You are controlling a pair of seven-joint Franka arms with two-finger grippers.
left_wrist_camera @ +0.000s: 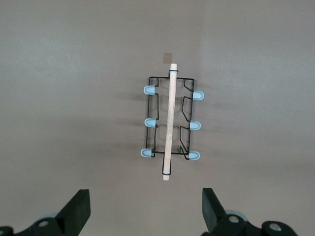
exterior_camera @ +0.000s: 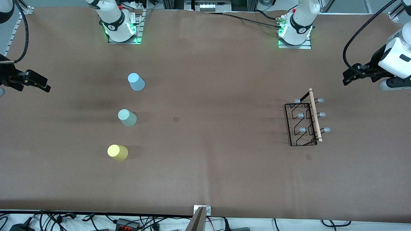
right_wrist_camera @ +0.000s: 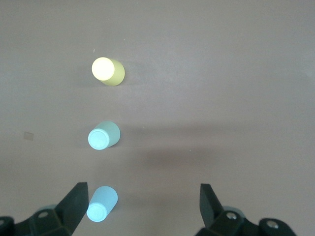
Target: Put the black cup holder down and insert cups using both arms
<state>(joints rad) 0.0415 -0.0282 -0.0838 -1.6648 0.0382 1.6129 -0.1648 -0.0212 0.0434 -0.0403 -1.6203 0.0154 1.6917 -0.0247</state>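
The black cup holder [exterior_camera: 304, 124] stands on the brown table toward the left arm's end, with a wooden rod [exterior_camera: 315, 115] on top and grey-blue pegs. It also shows in the left wrist view [left_wrist_camera: 170, 123]. My left gripper [exterior_camera: 347, 78] is open and empty, up in the air at that end of the table [left_wrist_camera: 146, 206]. Three cups stand upside down in a row toward the right arm's end: light blue [exterior_camera: 136, 81], mint green [exterior_camera: 127, 117], yellow [exterior_camera: 117, 152], the yellow nearest the front camera. My right gripper [exterior_camera: 45, 84] is open and empty, over the table there [right_wrist_camera: 143, 204].
The arm bases [exterior_camera: 122, 30] [exterior_camera: 294, 33] stand along the table's back edge. Two small dark square marks lie on the table, one mid-table [exterior_camera: 176, 119] and one just nearer the front camera than the holder [exterior_camera: 308, 156]. Cables run along the front edge [exterior_camera: 128, 221].
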